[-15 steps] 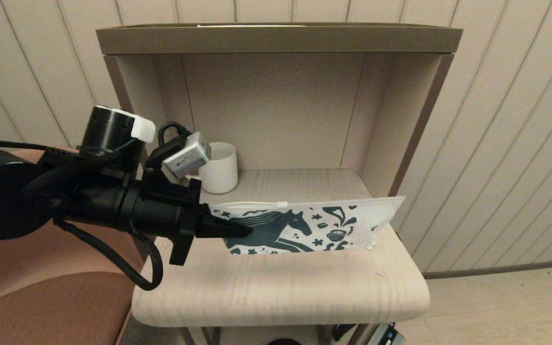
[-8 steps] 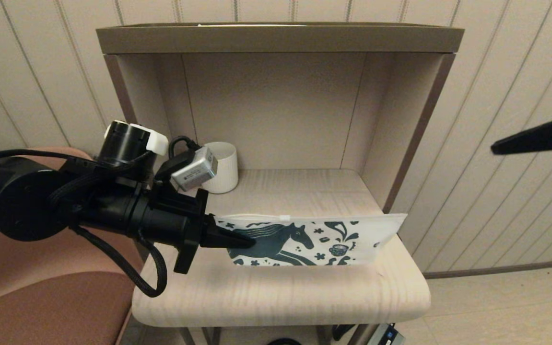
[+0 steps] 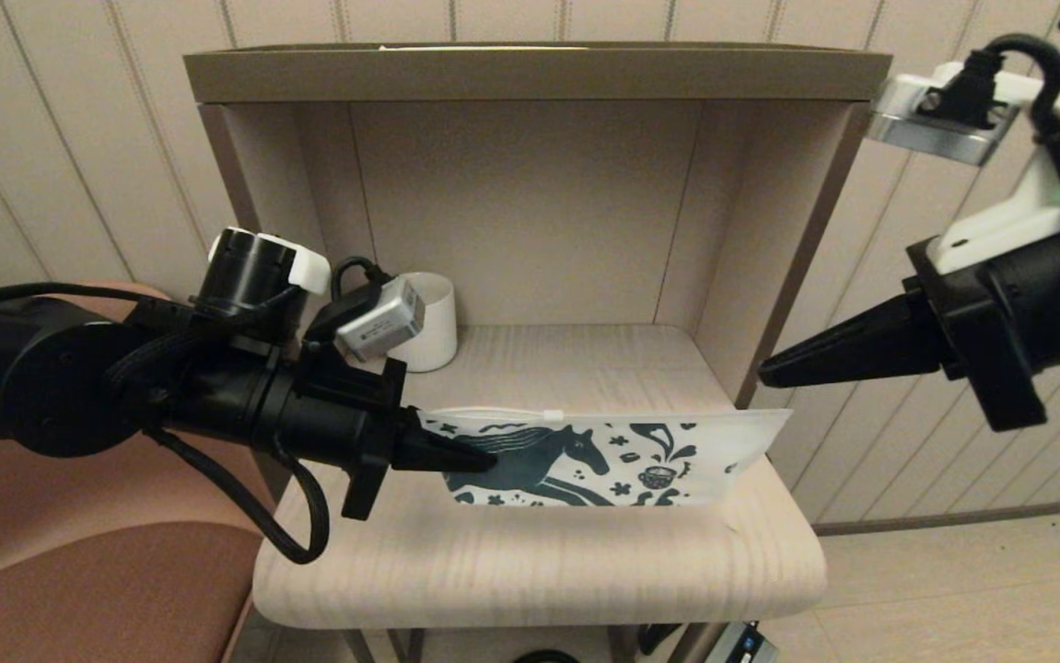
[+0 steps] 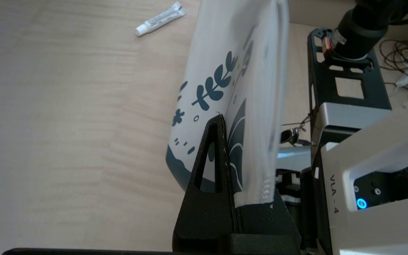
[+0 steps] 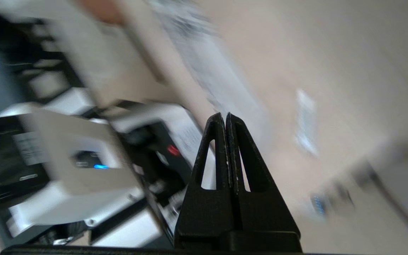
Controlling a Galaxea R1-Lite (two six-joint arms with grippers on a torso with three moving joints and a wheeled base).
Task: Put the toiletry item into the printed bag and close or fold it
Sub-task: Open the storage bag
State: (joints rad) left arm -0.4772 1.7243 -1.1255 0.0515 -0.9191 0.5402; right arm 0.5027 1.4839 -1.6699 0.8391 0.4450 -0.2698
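The printed bag (image 3: pixel 622 449) is held upright just above the shelf surface, zip slider (image 3: pixel 553 416) on top. My left gripper (image 3: pixel 483 458) is shut on the bag's left end; the left wrist view shows the bag (image 4: pixel 225 71) pinched between the jaws of the gripper (image 4: pixel 222 117). The toiletry item (image 4: pixel 159 18), a slim white tube, lies on the wood beyond the bag; the head view hides it behind the bag. My right gripper (image 3: pixel 762 378) hangs in the air above the bag's right end, shut on nothing (image 5: pixel 226 114).
A white ribbed mug (image 3: pixel 428 320) stands at the back left of the alcove, behind my left wrist. The cabinet's side wall (image 3: pixel 797 267) is close to my right gripper. A brown seat (image 3: pixel 78 589) lies left of the table (image 3: pixel 539 571).
My right arm has swung in from the right, its shut tip now near the bag's right end. The left gripper and bag have shifted slightly right.
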